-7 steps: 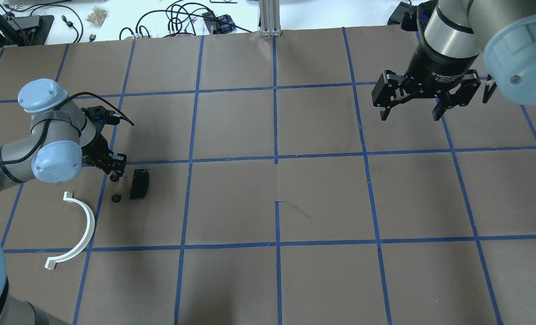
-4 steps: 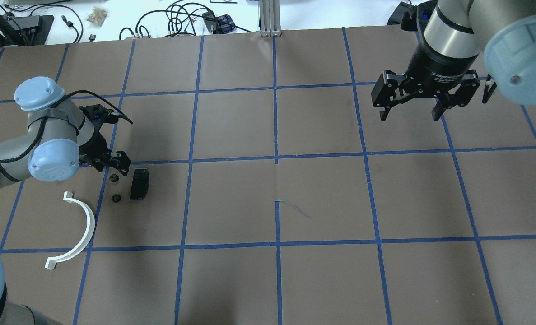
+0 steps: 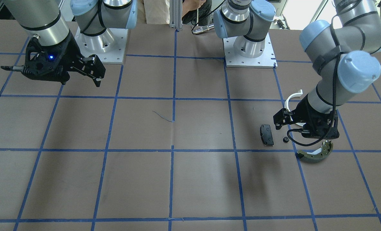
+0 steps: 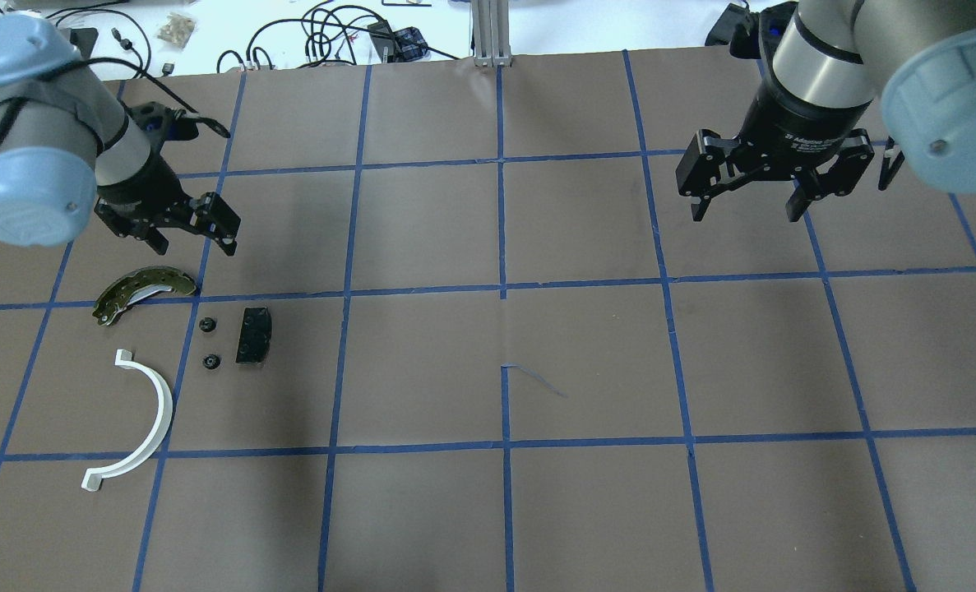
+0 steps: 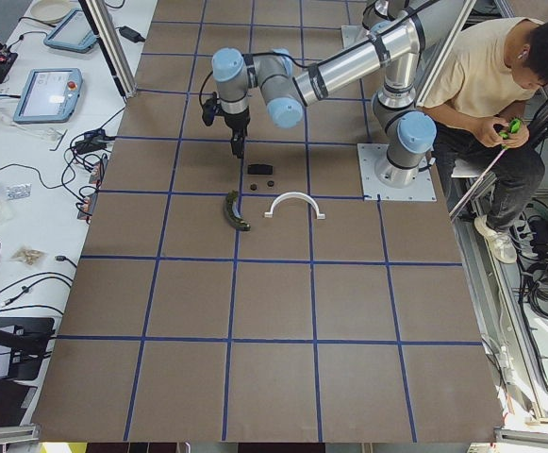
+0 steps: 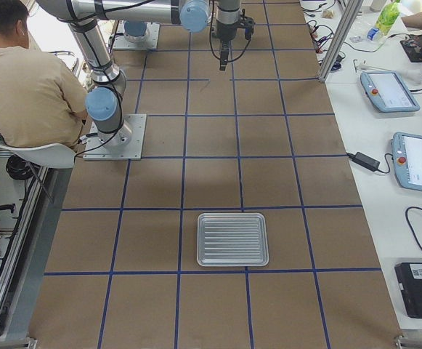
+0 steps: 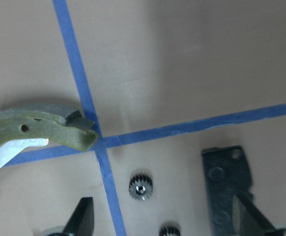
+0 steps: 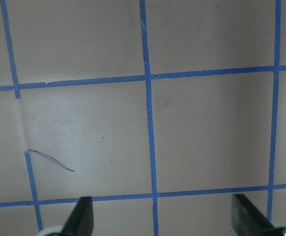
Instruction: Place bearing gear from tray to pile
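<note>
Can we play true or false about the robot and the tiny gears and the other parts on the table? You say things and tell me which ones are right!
1. Two little gears lie beside the black pad. True.
2. The left gripper is holding a gear. False: it is open and empty, up above the parts.
3. The tray is full of parts. False: nothing lies in it.
4. The right gripper is open. True.
5. The white half-ring touches the green brake shoe. False: they lie apart.
</note>
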You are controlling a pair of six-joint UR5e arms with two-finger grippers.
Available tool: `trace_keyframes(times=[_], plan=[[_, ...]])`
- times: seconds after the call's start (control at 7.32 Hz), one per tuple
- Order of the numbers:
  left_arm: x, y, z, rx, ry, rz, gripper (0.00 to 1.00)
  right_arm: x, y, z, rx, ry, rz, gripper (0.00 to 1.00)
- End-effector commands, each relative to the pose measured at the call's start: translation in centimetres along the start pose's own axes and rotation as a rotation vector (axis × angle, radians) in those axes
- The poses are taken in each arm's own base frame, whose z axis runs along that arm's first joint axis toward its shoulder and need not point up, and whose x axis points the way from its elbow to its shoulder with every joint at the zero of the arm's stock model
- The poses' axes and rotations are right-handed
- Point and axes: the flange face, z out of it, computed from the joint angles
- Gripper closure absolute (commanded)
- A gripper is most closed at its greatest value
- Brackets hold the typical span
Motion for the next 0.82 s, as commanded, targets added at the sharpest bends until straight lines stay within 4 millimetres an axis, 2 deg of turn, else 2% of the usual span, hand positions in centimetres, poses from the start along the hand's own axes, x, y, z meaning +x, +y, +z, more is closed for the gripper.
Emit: trace_keyframes(times=[0.0,0.14,0.41,0.55,0.68], plan=[[8.8,2.5,-11.0,0.035,-0.003,-0.073,0.0,0.0,0.0,0.0,0.0,0.0,0.0,0.0],[11.0,3.9,-12.8,0.048,-0.012,-0.046,0.0,0.0,0.0,0.0,0.0,0.0,0.0,0.0],[12.4,4.7,-13.5,0.069,-0.001,-0.016,0.0,0.0,0.0,0.0,0.0,0.0,0.0,0.0],[12.7,5.1,-13.3,0.065,-0.006,0.003,0.0,0.1,0.0,0.0,0.001,0.003,0.002,0.0],[12.6,5.2,-14.1,0.081,-0.012,0.022,0.0,0.0,0.0,0.0,0.001,0.003,0.0,0.0]])
